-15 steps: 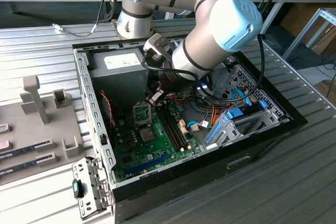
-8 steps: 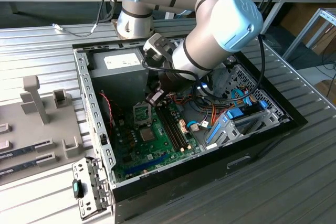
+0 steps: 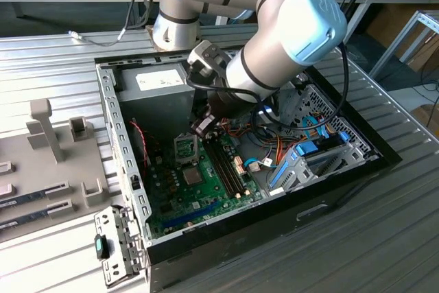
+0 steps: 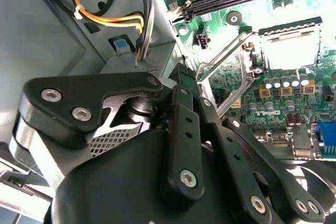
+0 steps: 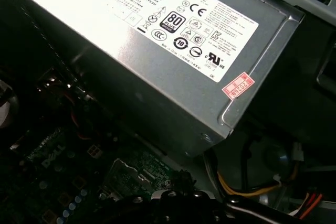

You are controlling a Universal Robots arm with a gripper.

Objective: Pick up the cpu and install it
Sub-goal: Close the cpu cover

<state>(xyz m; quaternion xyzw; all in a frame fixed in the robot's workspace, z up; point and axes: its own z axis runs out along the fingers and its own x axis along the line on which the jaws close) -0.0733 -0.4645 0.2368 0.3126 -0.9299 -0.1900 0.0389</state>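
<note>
Care is the main concern with the cpu [image 3: 186, 147]. It is judged to be a light, stiff, thin plate with a smooth metal top that offers little friction, and its underside and the socket contacts would be easy to damage. The sensible hold is across two opposite edges, kept level, with nothing pressing on its face.

It appears as a pale square in the socket on the green board [image 3: 177, 193]. In the second wrist view the same spot [image 4: 286, 51] is washed out by glare, so whether it sits fully flat cannot be told.

The gripper [image 3: 202, 128] hangs inside the computer case [image 3: 113, 125], just beside the socket and above the board. In the second wrist view its fingers [image 4: 181, 85] appear drawn together at the tips, with nothing seen between them. They are close to the raised wire lever [image 4: 223, 56] of the socket.

The space is tight:
- The grey power-supply box [image 5: 173, 61] stands near on one side.
- The memory slots [image 3: 223, 162] run alongside the socket on the other.
- The raised, open frame sits just beside the socket on the board.
- Bundled cables [image 4: 113, 20] run near the wrist.

The lever and the socket frame are judged the likeliest things to snag.
</note>
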